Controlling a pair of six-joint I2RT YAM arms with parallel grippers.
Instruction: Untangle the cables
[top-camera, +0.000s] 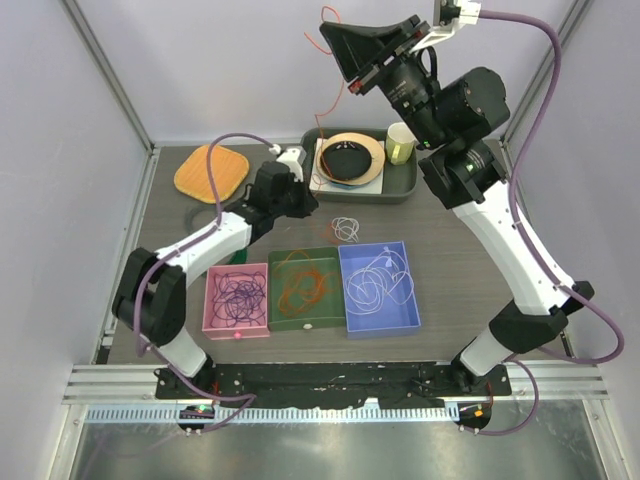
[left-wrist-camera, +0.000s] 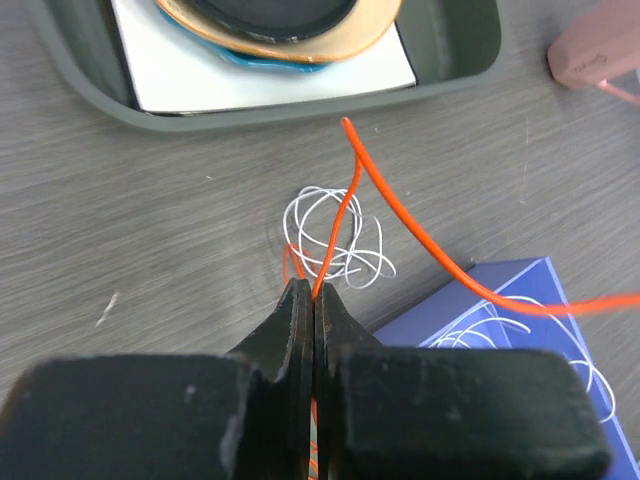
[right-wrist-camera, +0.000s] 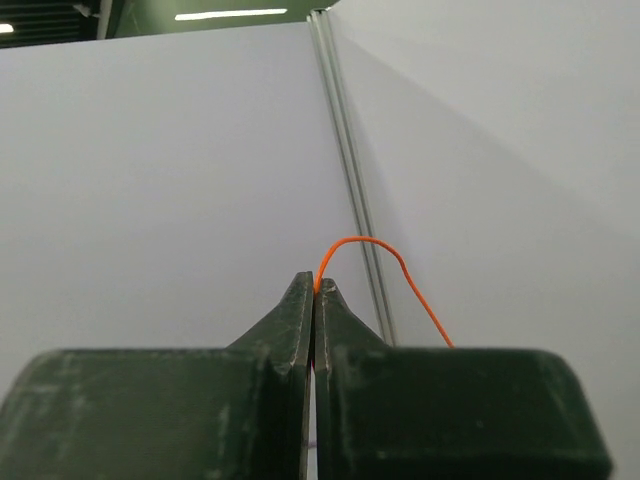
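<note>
Grey wood-grain table (left-wrist-camera: 150, 220), pale enclosure walls behind. My left gripper (left-wrist-camera: 313, 298) sits low over the table with its jaws pressed together on the orange cable (left-wrist-camera: 352, 190), which rises from the tips and arcs away to the right. My right gripper (right-wrist-camera: 315, 285) is raised high against the wall, jaws likewise clamped on orange cable. A loose white cable tangle (left-wrist-camera: 335, 240) lies on the table just beyond my left fingertips, between the grey tray (left-wrist-camera: 300, 105) and the blue bin (top-camera: 383, 328). Purple cables (top-camera: 238, 297) lie in the pink bin (top-camera: 237, 332).
</note>
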